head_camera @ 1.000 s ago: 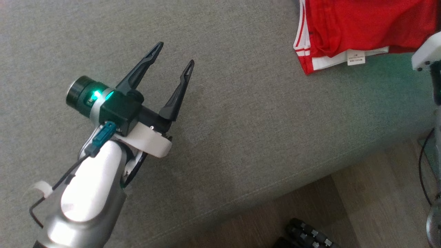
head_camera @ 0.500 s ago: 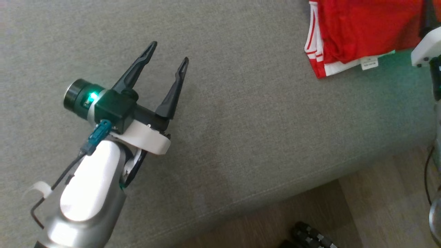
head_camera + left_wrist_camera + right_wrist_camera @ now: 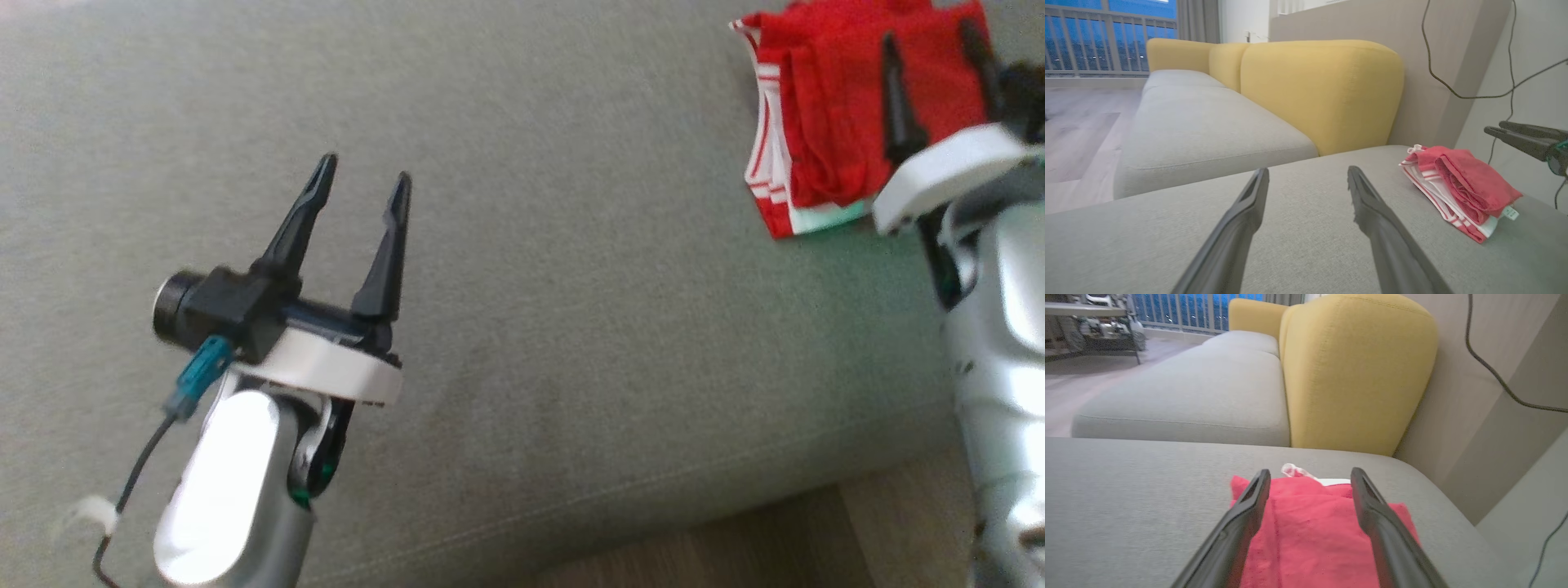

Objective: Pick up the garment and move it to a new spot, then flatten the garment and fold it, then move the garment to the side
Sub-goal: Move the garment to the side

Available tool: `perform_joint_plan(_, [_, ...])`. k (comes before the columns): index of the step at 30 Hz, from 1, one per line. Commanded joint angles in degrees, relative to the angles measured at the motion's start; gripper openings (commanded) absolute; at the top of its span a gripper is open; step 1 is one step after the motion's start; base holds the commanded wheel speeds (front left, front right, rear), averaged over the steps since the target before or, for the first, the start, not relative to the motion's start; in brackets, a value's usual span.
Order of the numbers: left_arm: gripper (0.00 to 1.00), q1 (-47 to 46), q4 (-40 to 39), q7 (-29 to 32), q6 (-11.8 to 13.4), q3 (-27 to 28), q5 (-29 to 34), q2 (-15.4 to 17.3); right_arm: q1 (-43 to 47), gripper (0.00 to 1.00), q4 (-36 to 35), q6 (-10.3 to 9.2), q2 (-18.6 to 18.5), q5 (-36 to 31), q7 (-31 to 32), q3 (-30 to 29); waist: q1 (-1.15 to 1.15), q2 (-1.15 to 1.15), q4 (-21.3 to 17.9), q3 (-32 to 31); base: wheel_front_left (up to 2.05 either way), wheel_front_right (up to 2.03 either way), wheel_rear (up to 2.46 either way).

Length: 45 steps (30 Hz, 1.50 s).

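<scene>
Since the earlier head view, the camera has tilted and the right tool (image 3: 927, 33) has come into sight, its two dark fingers now lying across the garment (image 3: 833, 106). That tool stands wide open with nothing between its fingers. In the right wrist view it (image 3: 1310, 473) points out over the red cloth (image 3: 1310, 531), and in the left wrist view it (image 3: 1494, 127) hangs above the pile without touching.

The garment (image 3: 1457, 179) is folded into a small red stack with white striped edges and a white label. It lies on the grey sofa seat (image 3: 571, 286), near the yellow backrest (image 3: 1323, 90).

The left tool (image 3: 364, 168) is also spread wide and empty, held over bare grey cushion well apart from the garment.
</scene>
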Motion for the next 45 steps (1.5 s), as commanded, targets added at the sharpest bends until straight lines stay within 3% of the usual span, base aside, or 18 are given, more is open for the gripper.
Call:
perform_joint_plan(1, [1.0, 0.13, -2.45, -0.28, 0.56, 2.8, -0.44, 0.04, 1.36, 1.0, -3.49, -0.02, 0.4, 1.24, -0.49, 1.68, 0.01, 0.0, 2.87, -3.46, 0.0, 0.0, 0.0])
perform_joint_plan(10, [1.0, 9.96, -2.64, -0.29, 0.71, 7.47, -1.53, -3.01, 19.26, 1.0, -20.18, -0.02, 4.48, 6.3, -0.52, 4.48, 0.01, 0.0, 8.04, -11.06, 0.0, 0.0, 0.0])
perform_joint_plan(21, [1.0, 19.7, -0.24, -0.29, 1.05, 10.21, -4.9, -3.92, 35.05, 1.0, -29.31, -0.02, 7.9, 8.47, -0.53, 2.92, 0.01, 0.0, 10.19, -16.44, 0.0, 0.0, 0.0])
perform_joint_plan(30, [1.0, 21.79, -1.72, -0.29, 3.21, 11.98, -4.09, -3.94, 40.24, 1.0, -33.21, -0.02, 7.95, 9.91, -0.53, 5.92, 0.01, 0.0, 10.6, -17.09, 0.0, 0.0, 0.0])
perform_joint_plan(45, [1.0, 22.25, -3.82, -0.29, 5.24, 11.65, -1.9, -3.95, 41.27, 1.0, -34.75, -0.02, 7.96, 9.72, -0.53, 6.2, 0.01, 0.0, 11.12, -17.1, 0.0, 0.0, 0.0])
